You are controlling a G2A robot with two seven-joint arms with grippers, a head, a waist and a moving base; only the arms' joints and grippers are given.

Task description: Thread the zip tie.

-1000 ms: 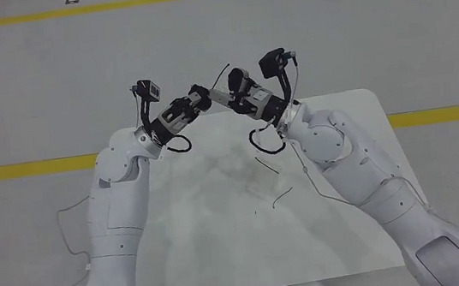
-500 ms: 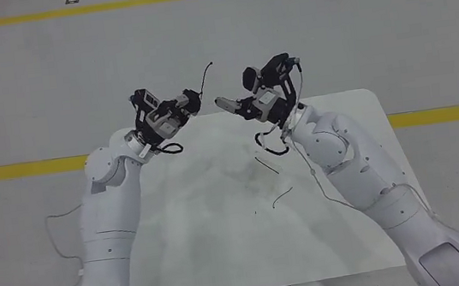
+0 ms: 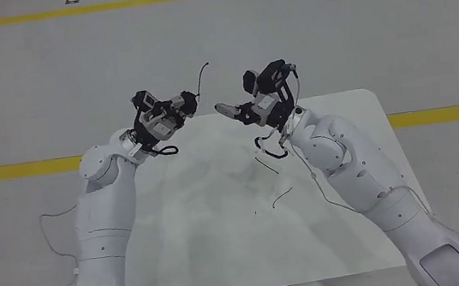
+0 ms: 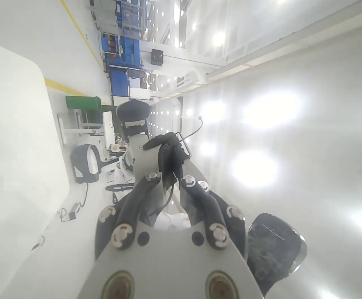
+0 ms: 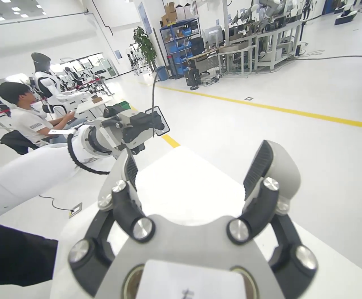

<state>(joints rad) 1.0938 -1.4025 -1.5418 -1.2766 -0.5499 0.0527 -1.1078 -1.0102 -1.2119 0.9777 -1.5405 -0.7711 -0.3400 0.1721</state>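
A thin black zip tie (image 3: pixel 201 76) stands up from my left gripper (image 3: pixel 188 103), which is shut on its lower end above the far edge of the white table (image 3: pixel 350 214). The left wrist view has the gripper (image 4: pixel 167 140) closed on the tie (image 4: pixel 193 131), whose free end curves away beyond the fingertips. My right gripper (image 3: pixel 237 95) hangs open and holds nothing, a short way to the right of the left one. In the right wrist view its fingers (image 5: pixel 195 167) are spread, and beyond them the left gripper (image 5: pixel 154 124) holds the tie (image 5: pixel 153 93) upright.
Two loose black zip ties (image 3: pixel 267 166) (image 3: pixel 282 194) lie on the table near its middle. A black cable loop (image 3: pixel 269 148) hangs under the right wrist. Bare floor with a yellow line (image 3: pixel 26 169) lies past the table's far edge.
A second ago both grippers met at the tie. They have since drawn apart: the right gripper has let go and opened, and the left has pulled back to the left with the tie.
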